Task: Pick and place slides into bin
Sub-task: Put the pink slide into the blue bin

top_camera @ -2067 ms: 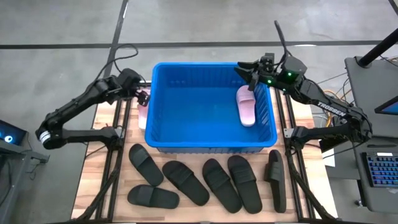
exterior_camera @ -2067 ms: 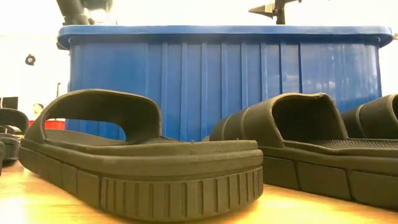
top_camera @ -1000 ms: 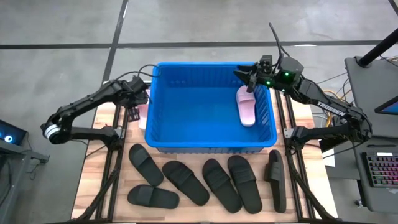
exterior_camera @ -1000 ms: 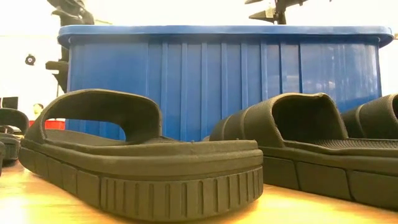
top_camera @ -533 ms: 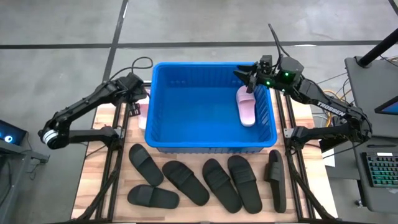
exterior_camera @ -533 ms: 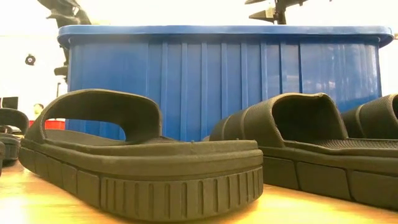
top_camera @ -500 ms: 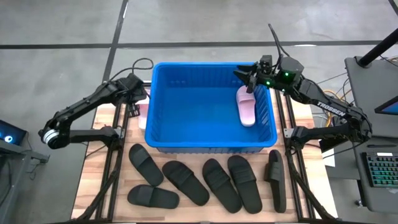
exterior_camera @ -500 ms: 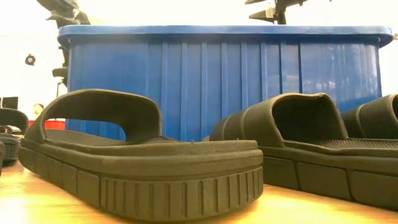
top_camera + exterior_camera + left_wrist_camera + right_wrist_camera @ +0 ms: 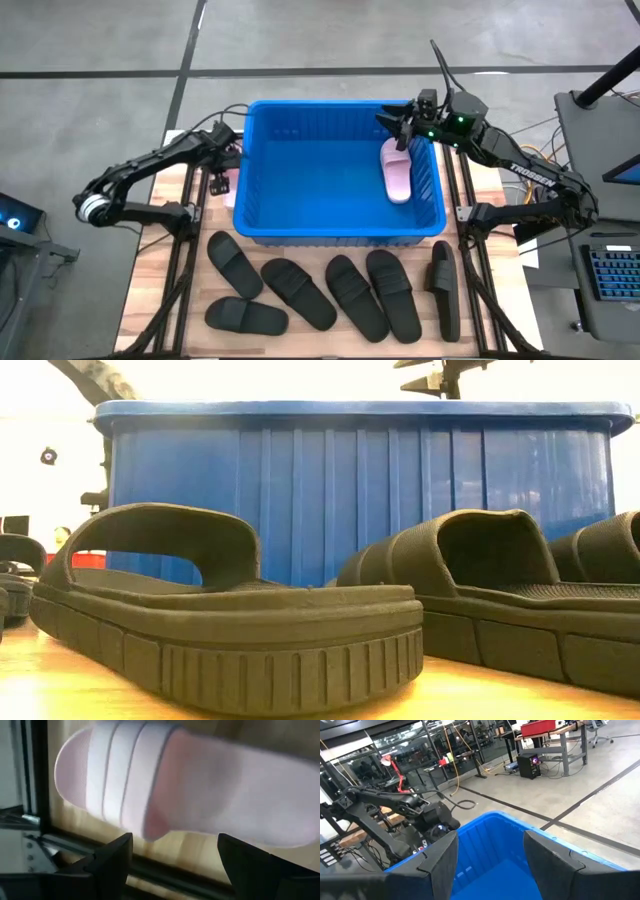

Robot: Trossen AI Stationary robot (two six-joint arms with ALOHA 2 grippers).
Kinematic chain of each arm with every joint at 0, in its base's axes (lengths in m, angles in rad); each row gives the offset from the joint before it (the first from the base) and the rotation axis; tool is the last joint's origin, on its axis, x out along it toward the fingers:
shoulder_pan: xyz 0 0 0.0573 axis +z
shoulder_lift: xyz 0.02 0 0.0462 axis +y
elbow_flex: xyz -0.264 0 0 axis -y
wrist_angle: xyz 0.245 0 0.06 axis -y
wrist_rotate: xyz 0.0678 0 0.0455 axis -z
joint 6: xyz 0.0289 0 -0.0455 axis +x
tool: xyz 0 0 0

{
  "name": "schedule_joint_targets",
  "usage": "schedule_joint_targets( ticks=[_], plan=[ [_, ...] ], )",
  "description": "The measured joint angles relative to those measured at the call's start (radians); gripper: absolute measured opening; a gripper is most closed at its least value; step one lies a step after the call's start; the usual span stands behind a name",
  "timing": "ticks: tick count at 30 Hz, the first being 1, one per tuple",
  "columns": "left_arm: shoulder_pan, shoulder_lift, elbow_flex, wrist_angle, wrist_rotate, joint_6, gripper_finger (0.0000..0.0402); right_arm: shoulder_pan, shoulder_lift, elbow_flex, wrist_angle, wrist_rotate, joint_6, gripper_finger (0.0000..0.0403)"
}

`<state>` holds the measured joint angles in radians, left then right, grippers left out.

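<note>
Wooden desk (image 9: pixel 170 270) scene: left tool (image 9: pixel 172 865) spread open over the pink slide (image 9: pixel 190 790) beside the bin (image 9: pixel 340 230), lining up a grab, right tool (image 9: pixel 490 857) open above the bin

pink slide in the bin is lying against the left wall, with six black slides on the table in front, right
Not quite. In the high view the pink slide lies against the right wall of the bin, not the left. The six black slides on the table in front are correct.

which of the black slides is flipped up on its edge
The rightmost black slide, beside the bin's front right corner. It shows only a narrow side profile from above; the other five lie flat with straps up.
</note>
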<state>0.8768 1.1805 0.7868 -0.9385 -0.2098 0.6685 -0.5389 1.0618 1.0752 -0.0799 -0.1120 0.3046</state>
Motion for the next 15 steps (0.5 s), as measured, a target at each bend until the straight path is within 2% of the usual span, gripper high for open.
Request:
schedule_joint_targets(
  ticks=[4, 9, 15],
  plan=[
    [0.001, 0.043, 0.000, 0.047, -0.055, -0.005, 0.0275, 0.000, 0.000, 0.000, -0.001, 0.000, -0.002, 0.0215],
    [0.000, 0.079, -0.001, 0.144, -0.052, -0.007, 0.0274, 0.000, 0.000, 0.000, -0.002, 0.000, -0.002, 0.0215],
    [0.001, 0.172, -0.002, 0.166, -0.066, -0.011, 0.0274, 0.000, 0.000, 0.000, -0.002, 0.000, -0.002, 0.0215]
  ],
)
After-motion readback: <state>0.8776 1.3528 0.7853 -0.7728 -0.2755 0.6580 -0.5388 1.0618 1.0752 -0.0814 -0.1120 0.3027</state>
